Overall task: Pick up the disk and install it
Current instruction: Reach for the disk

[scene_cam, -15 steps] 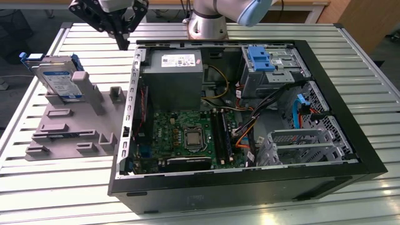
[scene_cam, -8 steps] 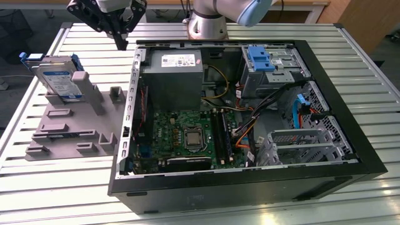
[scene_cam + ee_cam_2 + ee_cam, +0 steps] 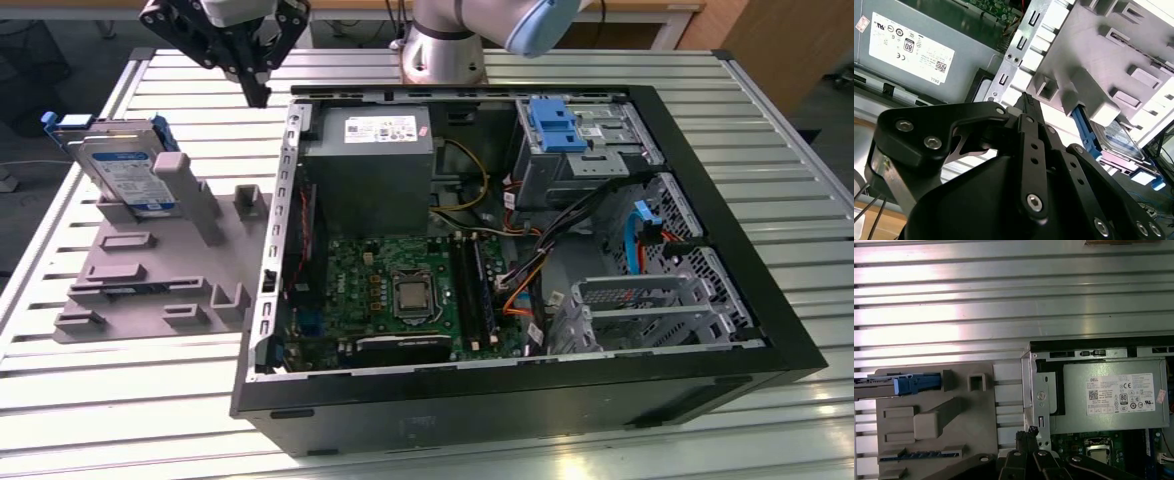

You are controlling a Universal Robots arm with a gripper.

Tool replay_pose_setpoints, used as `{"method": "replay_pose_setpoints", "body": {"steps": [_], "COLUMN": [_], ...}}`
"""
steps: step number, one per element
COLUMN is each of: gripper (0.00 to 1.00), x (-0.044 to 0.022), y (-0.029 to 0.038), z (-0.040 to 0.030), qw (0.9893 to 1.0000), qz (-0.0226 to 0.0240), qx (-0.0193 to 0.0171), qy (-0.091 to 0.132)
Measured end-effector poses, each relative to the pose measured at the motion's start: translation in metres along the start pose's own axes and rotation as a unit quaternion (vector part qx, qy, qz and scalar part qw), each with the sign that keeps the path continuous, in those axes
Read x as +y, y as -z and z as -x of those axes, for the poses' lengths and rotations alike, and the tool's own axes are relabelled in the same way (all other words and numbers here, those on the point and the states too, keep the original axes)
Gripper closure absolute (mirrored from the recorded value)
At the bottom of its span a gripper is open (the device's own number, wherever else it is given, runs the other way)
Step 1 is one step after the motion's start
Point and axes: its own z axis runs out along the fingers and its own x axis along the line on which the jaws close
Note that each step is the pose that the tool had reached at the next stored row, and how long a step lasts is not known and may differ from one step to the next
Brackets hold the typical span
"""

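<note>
The disk (image 3: pixel 124 172) is a silver drive with a white-and-blue label in a blue frame. It stands tilted in the grey holder (image 3: pixel 147 270) on the table, at the exterior view's left of the open computer case (image 3: pixel 534 380). My gripper (image 3: pixel 254 92) hangs above the table near the case's back corner, apart from the disk, shut with nothing in it. In the first wrist view the disk (image 3: pixel 884 386) shows edge-on, away from my gripper (image 3: pixel 1029 432). The second wrist view has the gripper (image 3: pixel 1027 98) over the case edge and the disk (image 3: pixel 1116 137) beyond the holder.
The case holds a grey power-supply box (image 3: pixel 370 165), a green motherboard (image 3: pixel 394 295), cables and a blue bracket (image 3: pixel 558 125) at the drive bay. The robot's base (image 3: pixel 441 50) stands behind the case. The slatted metal table (image 3: pixel 120 400) runs all around.
</note>
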Motion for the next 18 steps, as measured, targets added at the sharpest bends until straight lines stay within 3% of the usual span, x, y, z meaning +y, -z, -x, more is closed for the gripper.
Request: {"method": "replay_pose_setpoints", "body": {"steps": [18], "gripper": [0.89], "x": [0.0005], "y": [-0.0014], "z": [-0.0097], "qw": [1.0], "qz": [-0.0001], "qx": [0.0005], "qy": [0.0]}}
